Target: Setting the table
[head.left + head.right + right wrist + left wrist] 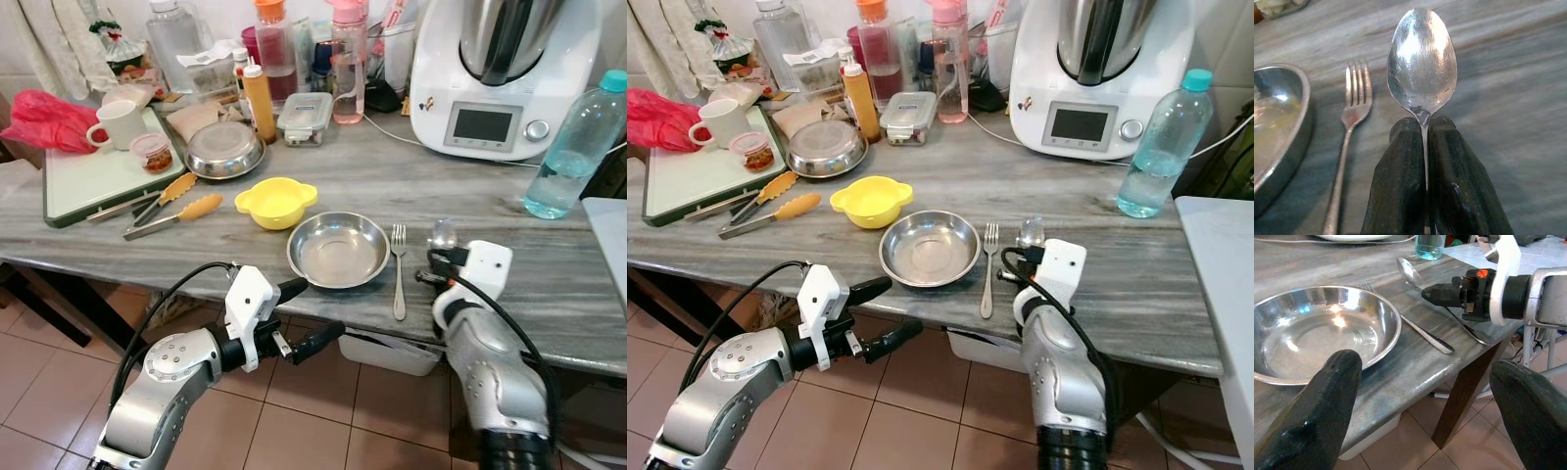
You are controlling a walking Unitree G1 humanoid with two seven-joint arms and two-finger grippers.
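A round steel bowl (338, 249) sits near the front edge of the grey marble table (549, 284). A fork (399, 269) lies just right of the bowl, tines pointing away from me. My right gripper (1423, 128) is shut on the neck of a spoon (1422, 58), whose bowl points away. It holds the spoon low over the table, right of the fork. The spoon (443, 235) sticks out past the white wrist housing. My left gripper (309, 313) is open and holds nothing, just off the table edge in front of the steel bowl (1317, 333).
A yellow bowl (276, 202) and tongs (174, 213) lie left of the steel bowl. Behind are a second steel bowl (224, 149), a board (98, 181) with a mug, bottles, a white kitchen machine (495, 78) and a water bottle (572, 147). A white bin (392, 352) sits under the table.
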